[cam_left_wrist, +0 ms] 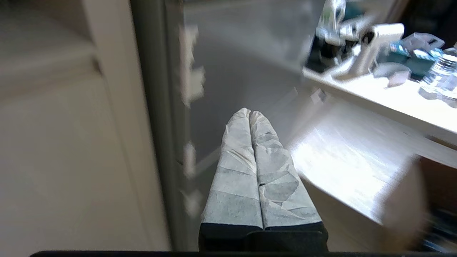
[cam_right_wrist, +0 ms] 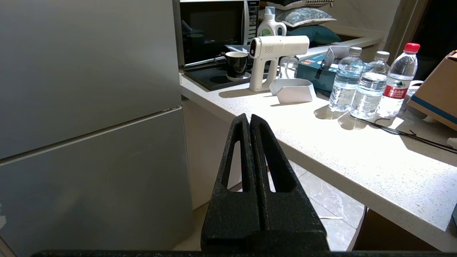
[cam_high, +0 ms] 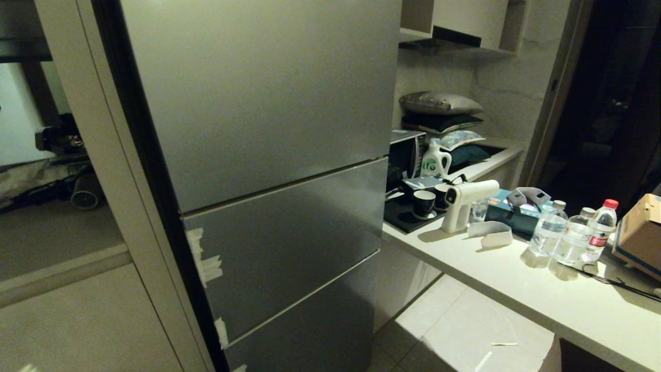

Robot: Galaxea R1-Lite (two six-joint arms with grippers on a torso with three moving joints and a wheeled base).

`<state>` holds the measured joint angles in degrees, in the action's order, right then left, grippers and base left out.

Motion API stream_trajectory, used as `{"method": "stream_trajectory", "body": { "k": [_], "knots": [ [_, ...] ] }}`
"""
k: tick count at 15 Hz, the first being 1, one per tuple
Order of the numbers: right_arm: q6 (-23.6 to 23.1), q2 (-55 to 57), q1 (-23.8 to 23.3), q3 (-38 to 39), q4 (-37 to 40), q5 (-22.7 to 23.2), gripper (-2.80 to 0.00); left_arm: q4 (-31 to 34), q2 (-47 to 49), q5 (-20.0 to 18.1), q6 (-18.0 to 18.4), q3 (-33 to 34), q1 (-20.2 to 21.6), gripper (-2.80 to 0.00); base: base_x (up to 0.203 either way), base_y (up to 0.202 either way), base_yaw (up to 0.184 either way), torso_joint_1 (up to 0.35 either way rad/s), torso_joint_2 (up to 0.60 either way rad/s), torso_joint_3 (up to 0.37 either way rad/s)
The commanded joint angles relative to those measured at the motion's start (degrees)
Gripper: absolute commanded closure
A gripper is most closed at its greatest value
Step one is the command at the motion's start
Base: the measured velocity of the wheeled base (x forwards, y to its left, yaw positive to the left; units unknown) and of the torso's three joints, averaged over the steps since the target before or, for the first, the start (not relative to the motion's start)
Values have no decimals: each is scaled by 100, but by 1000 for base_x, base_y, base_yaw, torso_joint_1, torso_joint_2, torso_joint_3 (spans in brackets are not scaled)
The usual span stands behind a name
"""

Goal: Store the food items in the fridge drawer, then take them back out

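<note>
Both hands pinched closed, empty, facing the closed fridge

This was a home kitchen. A tall steel-grey fridge with stacked door and drawer fronts stood closed beside a pale stone counter. On that counter sat a microwave, dark cups on a black tray, a bottle of detergent, a white handheld sprayer, a tissue box and three clear water bottles. Cushions were piled at the counter's far end under a wall cabinet, and the floor was light tile.
</note>
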<state>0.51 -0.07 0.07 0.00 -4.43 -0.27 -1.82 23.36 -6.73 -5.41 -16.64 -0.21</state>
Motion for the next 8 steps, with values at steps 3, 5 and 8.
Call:
{"method": "stream_trajectory", "body": {
  "k": [3,5,8],
  "knots": [
    [42,-1,1,171,-11,-28,0,-1368,3824,-33,-334,-370,247,0,0,0,0,0,0,0],
    [45,-1,1,175,-15,-43,0,-2309,4965,-15,-283,-479,628,0,0,0,0,0,0,0],
    [45,-1,1,167,-15,-43,0,-3419,6265,-6,-238,-617,963,0,0,0,0,0,0,0]
  ]
}}
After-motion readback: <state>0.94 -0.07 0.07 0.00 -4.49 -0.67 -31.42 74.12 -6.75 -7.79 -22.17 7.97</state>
